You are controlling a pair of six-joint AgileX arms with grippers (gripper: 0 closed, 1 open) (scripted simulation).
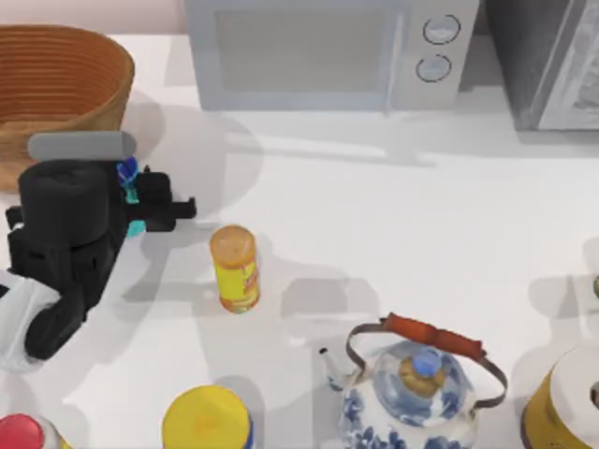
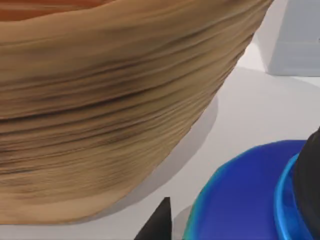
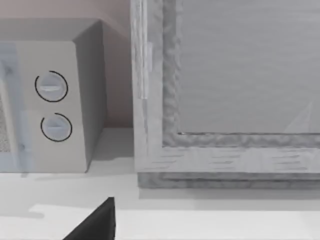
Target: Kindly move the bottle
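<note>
The bottle (image 1: 129, 187) stands at about nine o'clock on the table (image 1: 393, 234), almost wholly covered from above by the left gripper (image 1: 140, 201); a blue patch and slivers of teal peek out beside the black body of the arm. In the left wrist view its blue shoulder (image 2: 240, 200) sits very close to the camera, with the black cap edge at the frame's border. Just beyond it, toward ten o'clock, rises the woven basket (image 1: 56, 84), near the bottle but apart from it as far as I can judge.

The fingers appear to sit on either side of the bottle, yet whether they press on it or stand off it I cannot tell. One dark fingertip (image 2: 157, 225) pokes into the left wrist view.

To do this step well, I would make sure the grip is square on the body below the shoulder, then lift straight up before travelling, since the basket wall is close and a sideways drag could tip the bottle against it.

The yellow bottle (image 1: 234, 267) stands toward the centre, well apart. The microwave (image 1: 318, 51) sits at twelve o'clock, a patterned kettle (image 1: 412, 388) at five o'clock.

The right arm is parked toward the microwave and a grey framed panel (image 3: 230, 100); one dark finger tip (image 3: 95, 222) shows, its state unreadable.
</note>
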